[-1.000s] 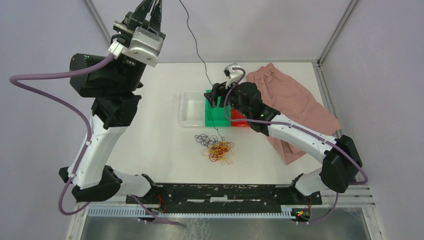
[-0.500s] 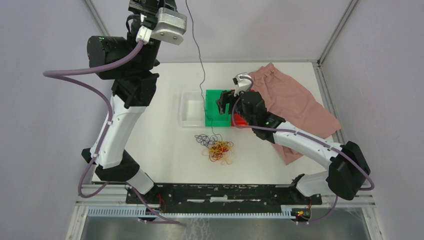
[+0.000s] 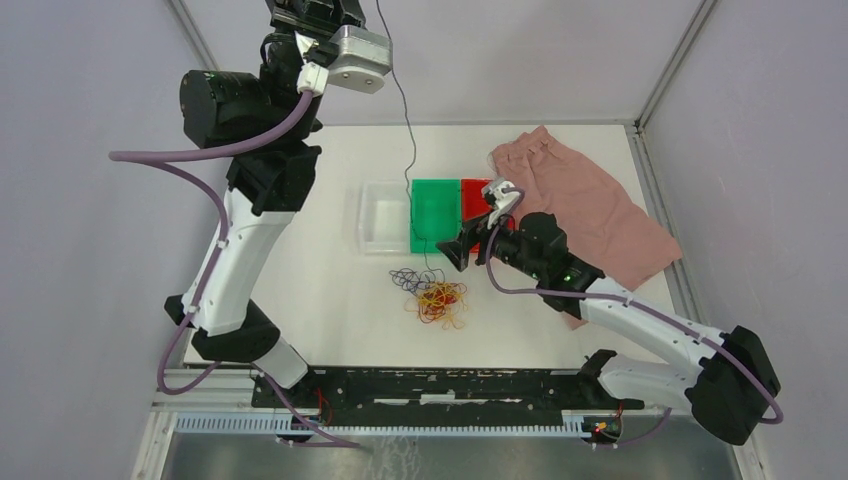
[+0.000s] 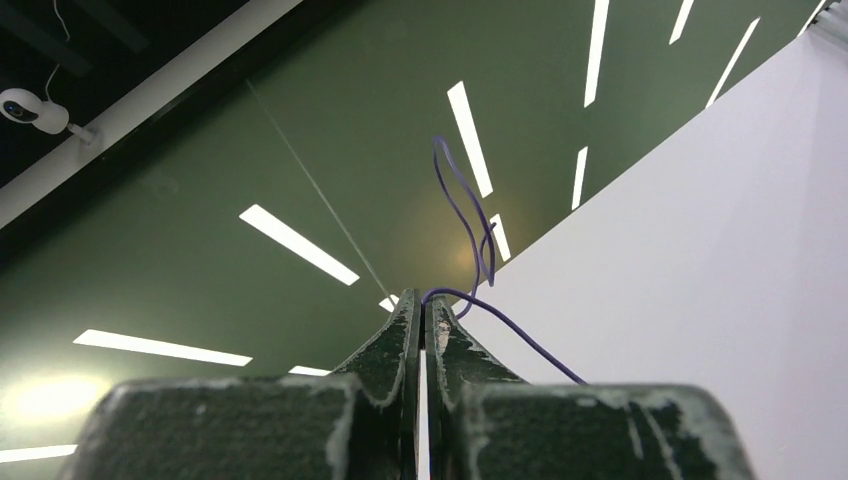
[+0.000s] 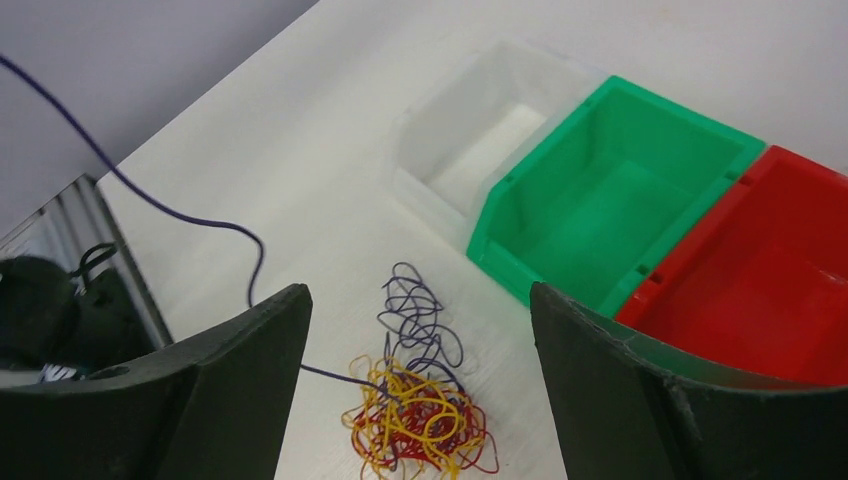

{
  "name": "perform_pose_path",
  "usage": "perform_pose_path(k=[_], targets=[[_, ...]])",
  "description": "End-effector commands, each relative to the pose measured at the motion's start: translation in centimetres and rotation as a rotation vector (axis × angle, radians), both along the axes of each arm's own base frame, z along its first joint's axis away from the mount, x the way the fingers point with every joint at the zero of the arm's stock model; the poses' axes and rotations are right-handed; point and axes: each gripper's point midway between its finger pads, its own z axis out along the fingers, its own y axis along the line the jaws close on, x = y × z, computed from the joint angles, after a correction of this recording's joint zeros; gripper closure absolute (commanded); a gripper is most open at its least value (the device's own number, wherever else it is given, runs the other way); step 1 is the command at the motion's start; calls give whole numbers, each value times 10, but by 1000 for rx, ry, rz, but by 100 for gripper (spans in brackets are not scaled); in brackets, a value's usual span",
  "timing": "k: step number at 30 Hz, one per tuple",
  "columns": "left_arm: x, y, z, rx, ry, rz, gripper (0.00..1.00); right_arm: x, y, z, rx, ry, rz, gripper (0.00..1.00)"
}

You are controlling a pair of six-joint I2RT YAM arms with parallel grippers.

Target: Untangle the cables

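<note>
The cables lie as a small tangle (image 3: 437, 296) of red, orange-yellow and dark purple strands on the white table, just in front of the green bin. One purple strand (image 3: 407, 110) rises from the tangle to the top of the overhead view. In the left wrist view my left gripper (image 4: 422, 298) is shut on that purple strand (image 4: 468, 215), held high in the air. My right gripper (image 3: 455, 250) hovers by the front edge of the green bin, open. In its wrist view the tangle (image 5: 425, 425) lies between the wide-spread fingers (image 5: 250, 350), untouched.
A clear bin (image 3: 372, 228), a green bin (image 3: 435, 215) and a red bin (image 3: 474, 192) stand side by side mid-table. A pink cloth (image 3: 590, 200) lies at the right under the right arm. Enclosure walls surround the table.
The left arm swung right and higher, keeping the purple strand. The right gripper drew back to the front edge of the green bin and opened wider.
</note>
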Motion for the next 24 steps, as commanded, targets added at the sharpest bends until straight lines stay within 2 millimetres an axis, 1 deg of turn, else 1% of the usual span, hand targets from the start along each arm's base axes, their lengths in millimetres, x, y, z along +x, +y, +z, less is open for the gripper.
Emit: perform_pose_path(k=[1, 5, 8, 12, 14, 15, 16, 17, 18, 19, 20, 21, 22, 24], targets=[[-19, 17, 12, 5, -66, 56, 97, -34, 16, 7, 27, -48, 221, 13], [-22, 17, 12, 25, -68, 63, 97, -51, 29, -5, 38, -7, 345, 13], [-24, 18, 12, 30, -66, 62, 97, -42, 37, -19, 0, 27, 353, 16], [-25, 20, 11, 47, -51, 70, 97, -34, 56, -25, 0, 47, 397, 22], [-23, 20, 9, 58, -42, 78, 97, -34, 67, -25, 7, 52, 432, 25], [-24, 21, 9, 59, -39, 78, 97, -32, 72, -29, 0, 60, 438, 29], [-23, 21, 8, 60, -34, 79, 97, -30, 76, -28, -3, 56, 440, 37], [-24, 23, 8, 61, -29, 81, 97, -26, 77, -28, -9, 56, 424, 47], [-23, 22, 6, 66, -21, 82, 97, -21, 78, -22, -8, 44, 407, 63], [-23, 24, 5, 67, -13, 82, 97, -16, 78, -16, -11, 27, 391, 74], [-23, 25, 2, 74, 1, 82, 97, -10, 76, -10, -21, 6, 364, 87], [-21, 24, -4, 86, 24, 81, 97, -4, 74, -2, -29, -21, 334, 91], [-21, 25, -10, 95, 48, 75, 97, 2, 71, 8, -33, -47, 305, 94], [-17, 25, -28, 121, 124, 58, 97, 12, 68, 28, -49, -95, 257, 97]])
